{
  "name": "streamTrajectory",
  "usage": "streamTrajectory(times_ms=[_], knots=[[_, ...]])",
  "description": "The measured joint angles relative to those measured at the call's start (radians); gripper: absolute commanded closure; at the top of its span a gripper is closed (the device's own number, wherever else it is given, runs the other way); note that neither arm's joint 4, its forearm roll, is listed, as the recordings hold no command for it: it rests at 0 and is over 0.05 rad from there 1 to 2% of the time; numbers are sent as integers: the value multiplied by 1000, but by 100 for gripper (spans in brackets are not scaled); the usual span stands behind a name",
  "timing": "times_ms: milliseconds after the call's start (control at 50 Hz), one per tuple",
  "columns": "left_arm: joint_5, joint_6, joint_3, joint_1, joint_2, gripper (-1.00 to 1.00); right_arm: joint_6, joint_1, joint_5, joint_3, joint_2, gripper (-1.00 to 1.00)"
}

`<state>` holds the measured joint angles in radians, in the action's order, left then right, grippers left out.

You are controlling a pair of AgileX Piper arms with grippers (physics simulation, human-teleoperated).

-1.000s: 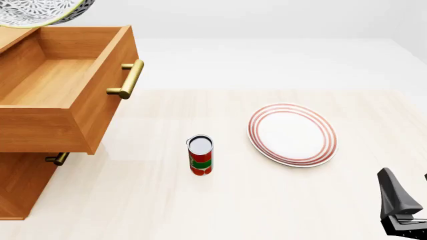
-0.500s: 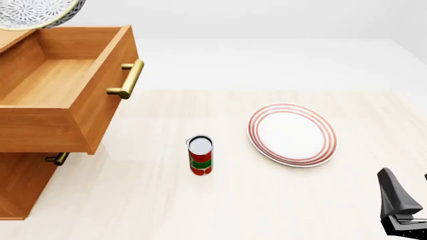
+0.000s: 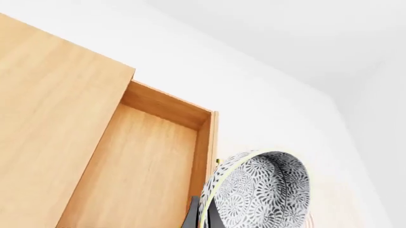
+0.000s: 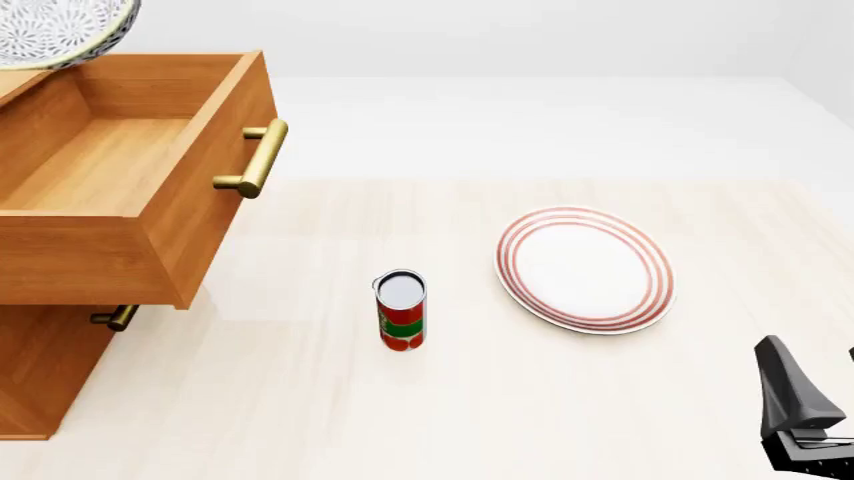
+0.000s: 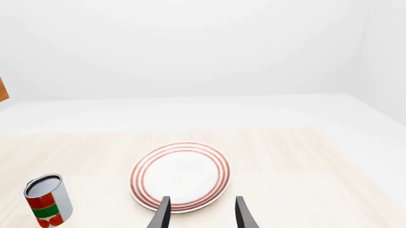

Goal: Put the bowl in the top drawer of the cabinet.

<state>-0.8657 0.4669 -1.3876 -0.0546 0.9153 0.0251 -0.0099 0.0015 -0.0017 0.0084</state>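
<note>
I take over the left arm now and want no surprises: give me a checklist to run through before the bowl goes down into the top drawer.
1. Top drawer pulled open: ok.
2. Drawer floor free of objects: ok where visible.
3. Bowl held by the left gripper: ok, fingers at its rim.
4. Bowl above the drawer opening: cannot tell; it sits at the frame corner.
5. Right gripper away from the cabinet: ok, open, near the plate.
</note>
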Motion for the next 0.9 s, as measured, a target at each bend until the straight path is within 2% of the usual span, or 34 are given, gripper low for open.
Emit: streamTrajectory(times_ms=[400, 900], knots=[[48, 5, 48, 88, 46, 100, 0, 0, 0, 0, 0, -100], [86, 7, 77, 143, 105, 100, 0, 0, 0, 0, 0, -100]])
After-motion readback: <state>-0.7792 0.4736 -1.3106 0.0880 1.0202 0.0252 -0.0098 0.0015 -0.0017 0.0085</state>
